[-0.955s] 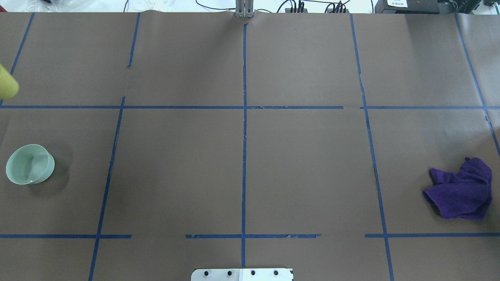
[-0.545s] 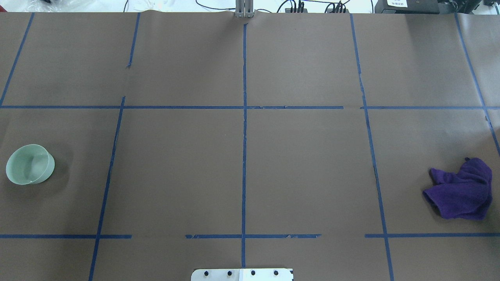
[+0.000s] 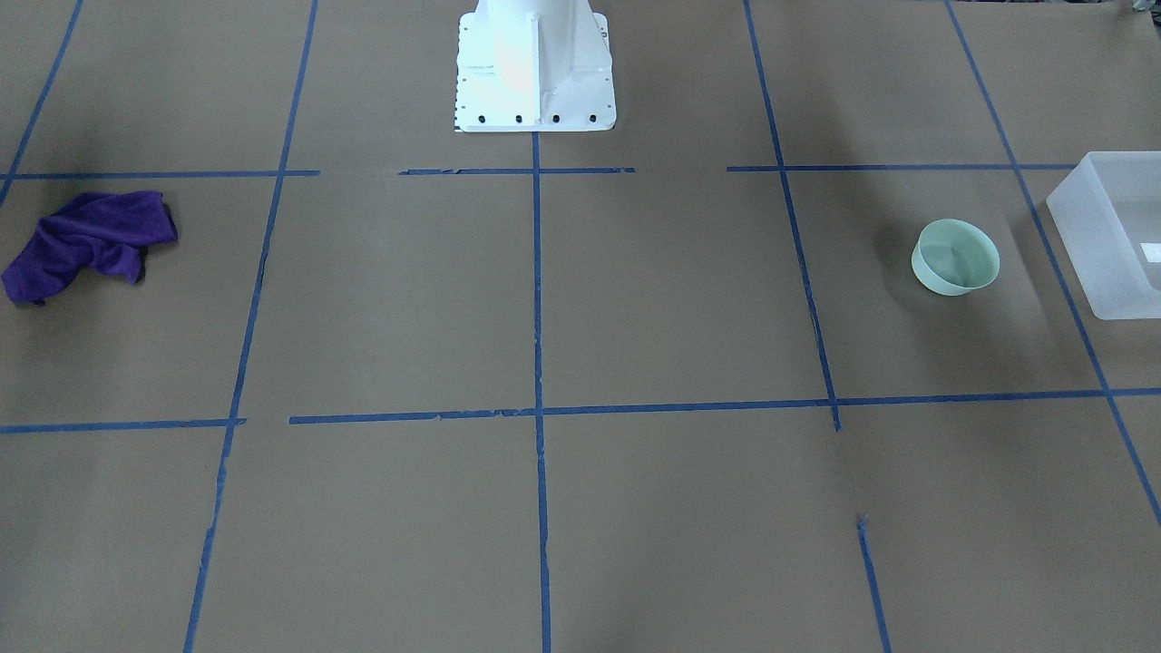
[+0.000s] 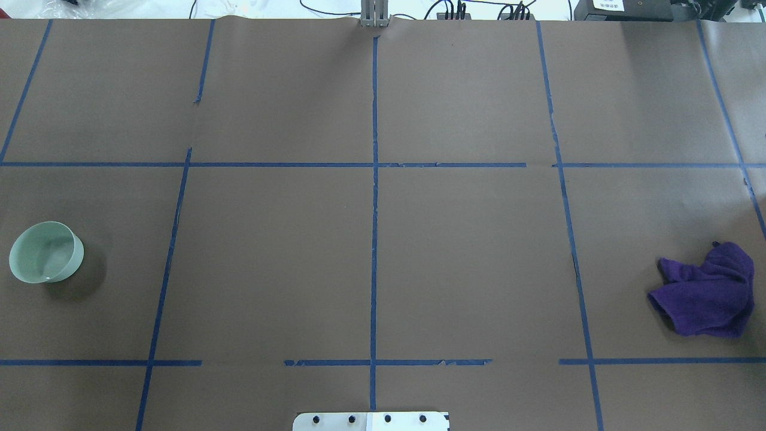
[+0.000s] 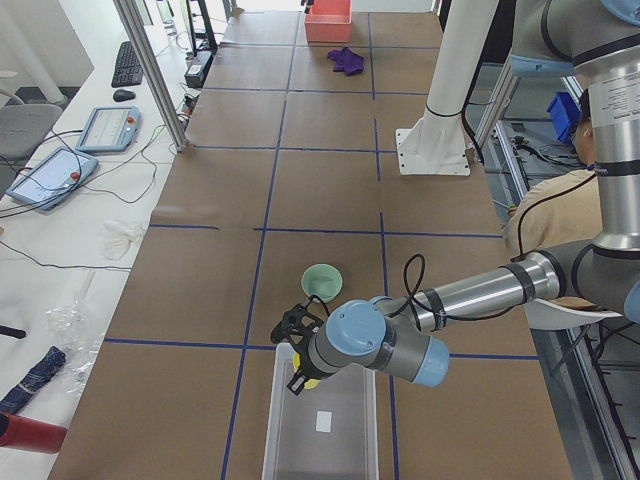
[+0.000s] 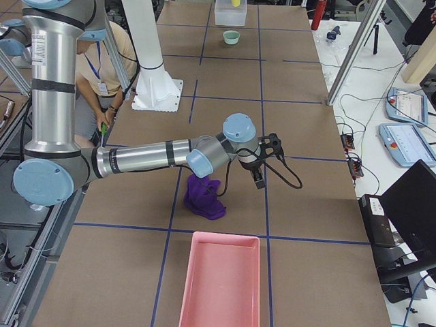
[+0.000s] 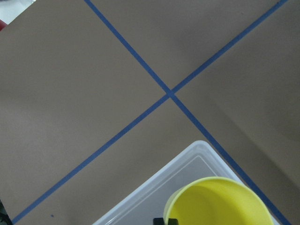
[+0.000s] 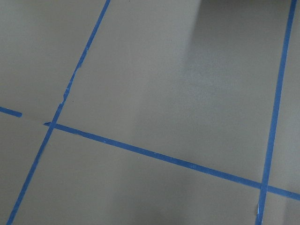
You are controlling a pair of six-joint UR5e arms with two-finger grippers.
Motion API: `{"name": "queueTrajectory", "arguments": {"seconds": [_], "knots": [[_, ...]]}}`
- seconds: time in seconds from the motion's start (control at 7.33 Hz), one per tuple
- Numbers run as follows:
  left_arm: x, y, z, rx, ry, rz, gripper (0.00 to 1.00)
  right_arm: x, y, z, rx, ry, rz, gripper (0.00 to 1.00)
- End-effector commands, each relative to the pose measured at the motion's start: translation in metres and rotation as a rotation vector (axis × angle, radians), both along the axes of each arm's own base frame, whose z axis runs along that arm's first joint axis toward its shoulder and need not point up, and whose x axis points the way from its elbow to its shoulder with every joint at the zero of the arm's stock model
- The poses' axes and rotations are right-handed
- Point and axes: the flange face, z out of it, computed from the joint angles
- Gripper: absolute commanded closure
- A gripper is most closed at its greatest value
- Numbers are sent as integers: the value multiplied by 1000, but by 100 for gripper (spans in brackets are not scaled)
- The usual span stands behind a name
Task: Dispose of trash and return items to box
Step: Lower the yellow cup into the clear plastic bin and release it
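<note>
Fingers [image 7: 159,221] of the left gripper [image 7: 166,221] are closed on the wall of the yellow cup [image 7: 220,204]; only their black tips show at the bottom edge of the left wrist view. The cup hangs mouth up over one corner of the translucent box [image 7: 149,183], partly across the line of the corner wall.

Procedure for the step in hand (setting the cup into the box), judged from this position:
1. Shift the cup inward until its whole base lies over the box floor, not over the rim.
2. Lower it level. A tilted base could catch the wall and tip the cup out.
3. Part the fingers only with the base on or just above the floor, then lift straight up so the light cup is not dragged.

For the right gripper [image 6: 262,167], which hovers over the table near the purple cloth [image 6: 204,201], open or closed cannot be told. Its wrist camera shows only paper and tape.

Containers:
- The box floor carries one small white patch (label or slip, too small to tell). Neither cup nor bowl rests in it yet.
- The mint-green bowl [image 3: 955,257] stands upright on the table near the box, apart from it, with nothing visible inside.
- The pink tray [image 6: 189,272] sits at the table end beside the cloth, with nothing visible inside.
- The cup interior looks bare.
</note>
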Motion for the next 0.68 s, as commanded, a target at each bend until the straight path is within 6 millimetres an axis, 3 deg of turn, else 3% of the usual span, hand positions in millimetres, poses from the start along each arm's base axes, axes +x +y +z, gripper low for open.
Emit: {"name": "queueTrajectory", "arguments": {"seconds": [0.0, 0.27, 0.55], "knots": [[20, 25, 22, -31, 68, 30, 100, 0, 0, 1, -2, 1, 1, 0], [56, 25, 27, -45, 85, 140, 100, -1, 0, 2, -4, 1, -1, 0], [59, 54, 44, -37, 67, 195, 86, -4, 0, 2, -3, 3, -8, 0]]}}
